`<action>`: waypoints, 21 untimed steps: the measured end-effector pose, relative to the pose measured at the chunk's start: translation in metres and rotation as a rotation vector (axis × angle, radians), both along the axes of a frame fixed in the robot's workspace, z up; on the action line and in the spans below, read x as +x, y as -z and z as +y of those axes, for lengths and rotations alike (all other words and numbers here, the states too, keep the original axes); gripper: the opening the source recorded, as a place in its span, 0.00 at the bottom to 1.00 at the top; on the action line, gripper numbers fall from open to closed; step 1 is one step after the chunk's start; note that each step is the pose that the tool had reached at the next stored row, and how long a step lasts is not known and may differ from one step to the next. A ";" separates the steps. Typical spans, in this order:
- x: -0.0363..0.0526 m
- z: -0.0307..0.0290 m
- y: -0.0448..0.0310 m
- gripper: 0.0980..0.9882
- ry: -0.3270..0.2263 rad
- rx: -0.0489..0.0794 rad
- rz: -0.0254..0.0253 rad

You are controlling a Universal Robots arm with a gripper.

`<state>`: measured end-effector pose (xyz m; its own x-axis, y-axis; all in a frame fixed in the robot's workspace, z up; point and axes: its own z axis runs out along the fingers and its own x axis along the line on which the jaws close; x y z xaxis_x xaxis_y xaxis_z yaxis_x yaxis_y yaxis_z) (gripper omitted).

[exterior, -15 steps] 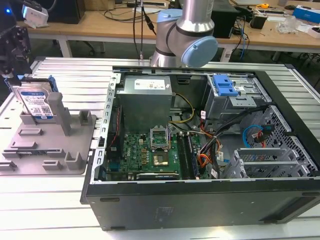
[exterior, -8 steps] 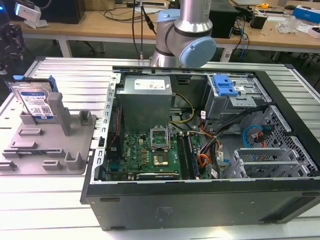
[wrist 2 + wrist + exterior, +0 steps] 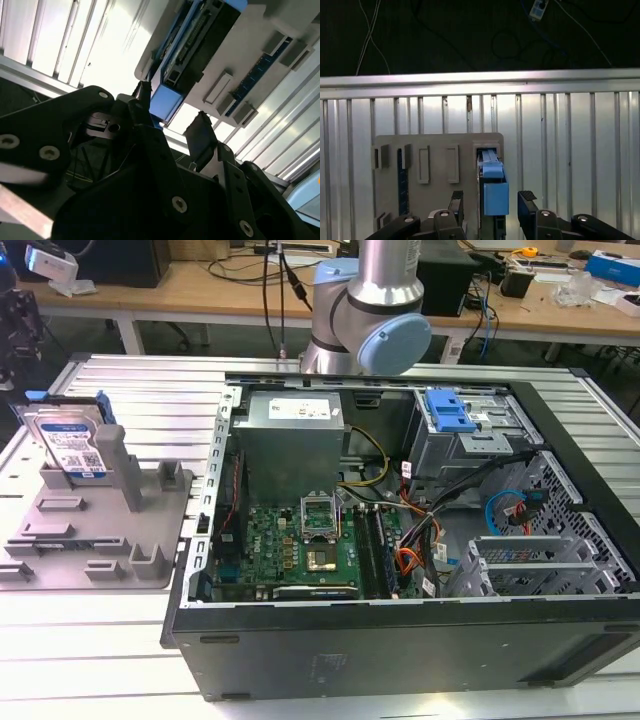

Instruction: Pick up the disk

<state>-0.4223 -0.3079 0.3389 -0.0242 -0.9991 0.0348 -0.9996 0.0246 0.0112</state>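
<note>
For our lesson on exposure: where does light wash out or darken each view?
Exterior view: even light, computer case interior shaded. Second wrist view: table glares white, gripper silhouetted. First wrist view: bright table, disk clearly lit, black background.

The exterior view looks down at a slant from high up over the open computer case (image 3: 400, 540), with the grey holder (image 3: 60, 540) at the exterior view's left. Both wrist views hang close above that holder, the first facing straight down, the second tilted, sharing the upright disk (image 3: 492, 172) and the gripper (image 3: 491, 202).
</note>
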 end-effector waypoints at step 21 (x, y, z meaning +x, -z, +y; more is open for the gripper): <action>0.0009 0.0003 0.0144 0.51 0.004 0.000 0.0003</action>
